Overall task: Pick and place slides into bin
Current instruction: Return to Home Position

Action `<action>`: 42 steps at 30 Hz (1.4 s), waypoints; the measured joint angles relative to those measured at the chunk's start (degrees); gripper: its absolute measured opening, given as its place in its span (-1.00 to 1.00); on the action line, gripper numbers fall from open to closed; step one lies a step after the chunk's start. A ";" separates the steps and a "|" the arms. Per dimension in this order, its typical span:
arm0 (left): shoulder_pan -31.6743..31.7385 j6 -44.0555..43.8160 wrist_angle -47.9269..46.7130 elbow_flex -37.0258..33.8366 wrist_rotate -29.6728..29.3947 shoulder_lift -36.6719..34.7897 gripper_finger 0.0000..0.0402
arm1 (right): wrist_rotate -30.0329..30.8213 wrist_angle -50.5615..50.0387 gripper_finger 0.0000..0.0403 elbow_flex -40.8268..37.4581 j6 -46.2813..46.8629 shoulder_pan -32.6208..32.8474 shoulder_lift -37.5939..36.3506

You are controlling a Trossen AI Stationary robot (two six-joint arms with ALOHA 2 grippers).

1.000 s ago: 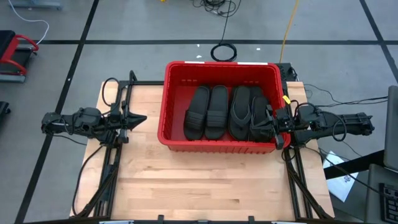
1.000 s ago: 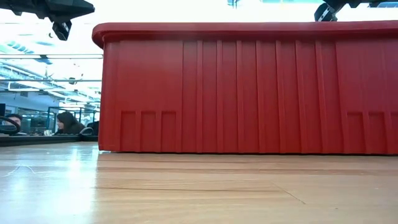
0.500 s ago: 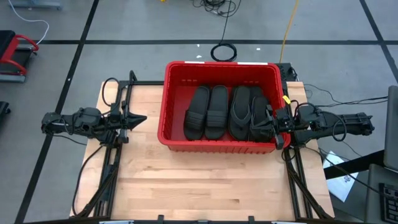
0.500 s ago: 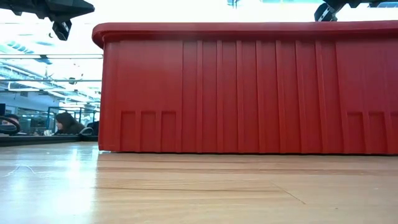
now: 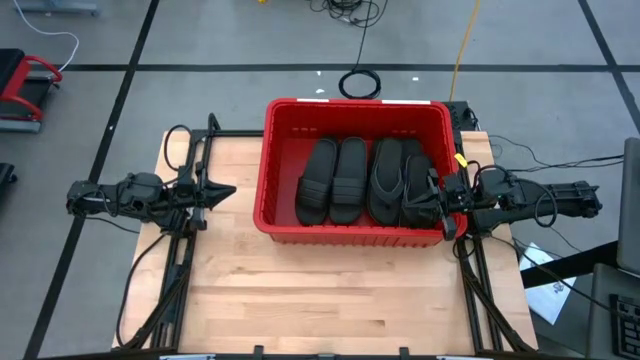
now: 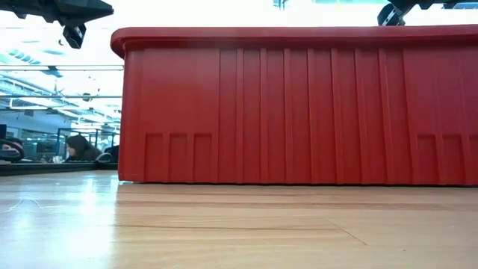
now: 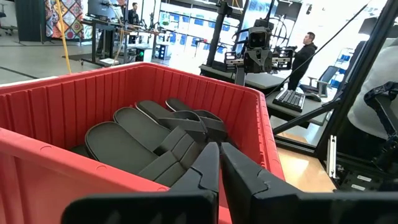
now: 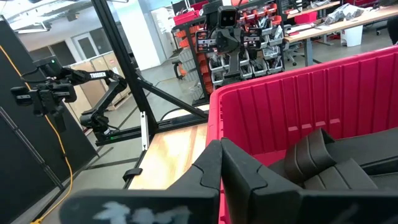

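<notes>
Nothing had moved since a second before: the red bin (image 5: pixel 355 103), the left gripper (image 5: pixel 222 190) and the right gripper (image 5: pixel 438 205) were all just where they had been. The bin stood on the far half of the wooden table (image 5: pixel 330 290), between the two arms. The slides (image 5: pixel 365 180) lay inside it. Four black ones showed on top, side by side, and I could not tell how many lay under them.

The left gripper hung over the table near the bin's left wall. It did not touch the wall, and it pointed at the bin. Its two fingers (image 7: pixel 205 167) were pressed together with nothing between them. The right gripper was at the bin's right rim, pointing in over the slides. Its fingers (image 8: pixel 208 163) were pressed together too, and it held nothing.

From the low camera, the bin's ribbed wall filled most of the view. A person (image 6: pixel 78 146) sat far off in the room behind.
</notes>
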 joint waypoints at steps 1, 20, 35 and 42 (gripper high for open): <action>0.00 0.01 0.02 0.00 0.00 0.00 -0.96 | 0.01 0.02 -1.00 0.00 0.00 -0.01 -0.01; 0.00 0.00 0.02 0.00 0.00 0.00 -0.94 | 0.00 0.02 -1.00 0.00 -0.02 -0.01 -0.01; 0.00 -0.01 0.02 0.00 0.00 0.00 -0.90 | 0.00 0.01 -1.00 0.00 -0.01 0.00 0.00; 0.00 0.01 0.02 0.00 0.00 0.00 -0.96 | 0.00 0.02 -1.00 0.00 -0.01 0.00 0.01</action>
